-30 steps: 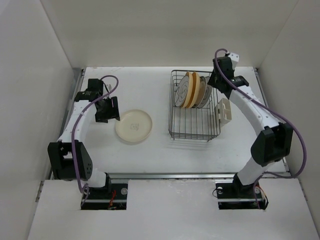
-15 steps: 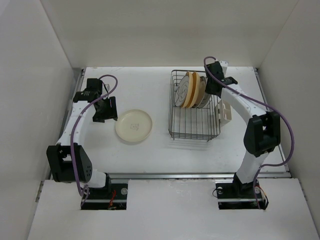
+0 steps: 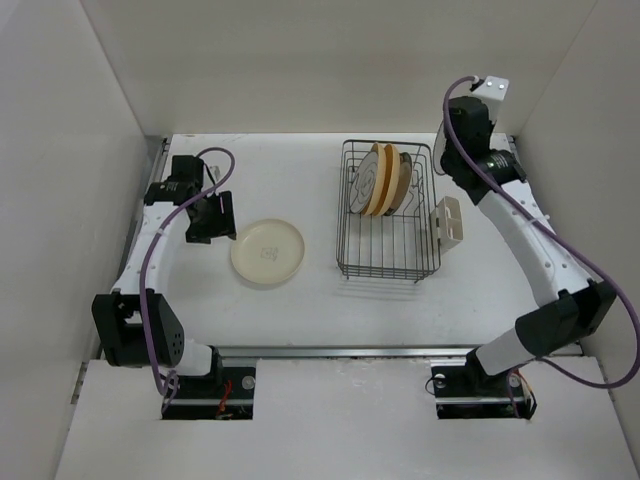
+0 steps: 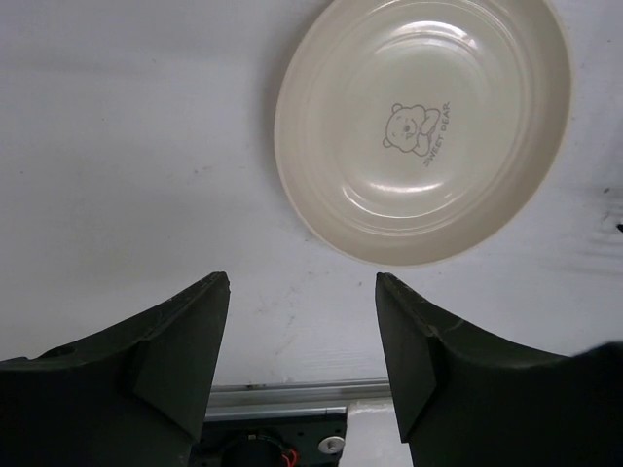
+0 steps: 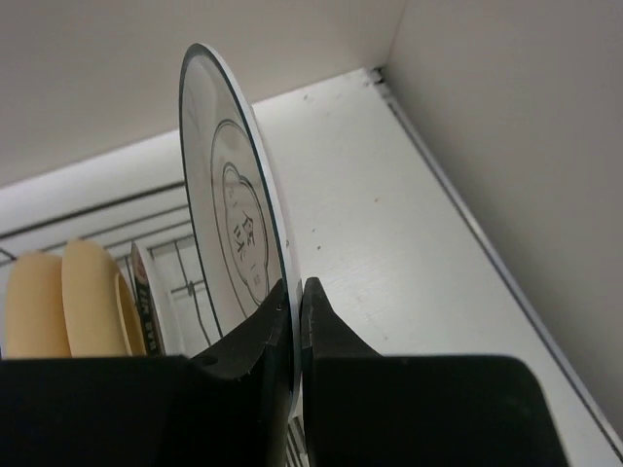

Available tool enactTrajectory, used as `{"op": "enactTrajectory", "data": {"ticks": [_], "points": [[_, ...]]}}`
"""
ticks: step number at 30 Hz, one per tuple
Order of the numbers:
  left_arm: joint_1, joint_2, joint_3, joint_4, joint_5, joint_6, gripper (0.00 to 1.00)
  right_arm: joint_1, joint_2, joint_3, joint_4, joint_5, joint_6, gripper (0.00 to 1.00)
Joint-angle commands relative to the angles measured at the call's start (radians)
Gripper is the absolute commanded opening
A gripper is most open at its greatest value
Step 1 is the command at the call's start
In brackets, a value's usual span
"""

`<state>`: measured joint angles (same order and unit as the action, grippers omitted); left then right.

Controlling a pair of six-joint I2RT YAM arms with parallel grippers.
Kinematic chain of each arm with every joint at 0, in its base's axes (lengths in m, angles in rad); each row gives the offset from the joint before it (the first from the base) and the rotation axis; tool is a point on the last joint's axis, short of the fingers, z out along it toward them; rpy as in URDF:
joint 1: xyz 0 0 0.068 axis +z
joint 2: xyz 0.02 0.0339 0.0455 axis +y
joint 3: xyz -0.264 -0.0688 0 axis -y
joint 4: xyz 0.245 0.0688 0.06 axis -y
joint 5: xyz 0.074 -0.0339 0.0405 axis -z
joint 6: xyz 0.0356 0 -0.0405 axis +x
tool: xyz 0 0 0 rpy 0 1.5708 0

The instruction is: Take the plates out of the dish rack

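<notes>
Step in hand: taking a 2nd plate away from the dish rack [image 3: 385, 252]. The right gripper [image 5: 295, 294] is clamped on the lower rim of a white plate [image 5: 226, 209], w/ barely a gap between the fingers. The plate stands on edge, roughly upright, w/ a thin dark rim line and dark print on its face. In the wrist view it hangs up and to the right of the rack, over the back right part of the table [image 3: 300, 170]; in the top view only the plate's edge can be picked out.

Among those left in the rack are two yellow plates [image 3: 388, 178], standing on edge, and beside them a lettered plate [image 5: 144, 284], only partly seen.

The left gripper [image 4: 302, 287] is spread wide and holds nothing. It hovers near a cream plate [image 4: 423, 126], not touching it; that one lies flat on the table left of the rack, so it counts as done.

Next move, prob.: swing the white plate to bare table, keeping clear of the rack wires and the cutlery holder [image 3: 449, 222]; tip it from upright to flat; lower it till it rests; only then let go. The grip is on the rim alone, so a quick turn could let the plate swivel or slip; slow wrist roll advised.
</notes>
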<state>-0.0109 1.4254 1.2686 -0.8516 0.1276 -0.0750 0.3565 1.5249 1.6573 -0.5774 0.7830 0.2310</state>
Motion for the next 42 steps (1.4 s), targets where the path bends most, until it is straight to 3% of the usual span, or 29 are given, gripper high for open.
{"op": "enactTrajectory", "data": {"ticks": [1, 3, 5, 8, 11, 12, 13, 16, 19, 23, 31, 35, 36, 40, 42], "points": [[0.003, -0.057, 0.061, -0.026, 0.055, 0.014, 0.59, 0.024, -0.028, 0.061, -0.033, 0.179, -0.050, 0.00], [0.003, -0.057, 0.092, -0.052, 0.095, 0.038, 0.59, 0.058, -0.055, 0.087, -0.056, 0.213, -0.050, 0.00], [0.003, -0.078, 0.126, -0.063, 0.206, 0.095, 0.59, 0.116, -0.080, 0.076, -0.046, 0.088, -0.050, 0.00], [0.003, -0.106, 0.126, -0.060, 0.385, 0.183, 0.76, 0.197, -0.103, 0.056, -0.001, -0.109, -0.087, 0.00], [0.003, -0.154, 0.100, -0.003, 0.440, 0.208, 0.99, 0.277, -0.103, -0.002, 0.089, -0.438, -0.087, 0.00], [0.003, -0.163, 0.088, 0.006, 0.440, 0.224, 0.99, 0.277, -0.103, -0.026, 0.128, -0.535, -0.087, 0.00], [0.003, -0.174, 0.077, 0.019, 0.440, 0.224, 0.99, 0.286, -0.088, -0.063, 0.190, -0.724, -0.078, 0.00], [0.003, -0.174, 0.068, 0.019, 0.426, 0.264, 0.99, 0.295, -0.033, -0.097, 0.275, -1.016, -0.053, 0.00], [0.003, -0.183, 0.042, 0.029, 0.389, 0.273, 0.99, 0.295, 0.032, -0.123, 0.380, -1.227, -0.006, 0.00], [0.003, -0.183, -0.007, 0.039, 0.366, 0.294, 0.98, 0.306, 0.067, -0.174, 0.490, -1.364, 0.042, 0.00], [0.003, -0.154, -0.026, 0.051, 0.507, 0.284, 0.78, 0.348, 0.195, -0.172, 0.568, -1.518, 0.102, 0.00], [0.003, -0.103, -0.011, -0.016, 0.474, 0.293, 0.53, 0.358, 0.205, -0.182, 0.583, -1.518, 0.111, 0.00], [0.003, -0.085, 0.003, -0.030, 0.493, 0.293, 0.33, 0.358, 0.216, -0.182, 0.583, -1.518, 0.111, 0.00], [0.003, -0.065, 0.046, -0.093, 0.527, 0.293, 0.00, 0.358, 0.225, -0.173, 0.583, -1.498, 0.111, 0.00], [0.003, -0.065, 0.055, -0.116, 0.527, 0.293, 0.00, 0.358, 0.238, -0.172, 0.573, -1.481, 0.111, 0.00]]}}
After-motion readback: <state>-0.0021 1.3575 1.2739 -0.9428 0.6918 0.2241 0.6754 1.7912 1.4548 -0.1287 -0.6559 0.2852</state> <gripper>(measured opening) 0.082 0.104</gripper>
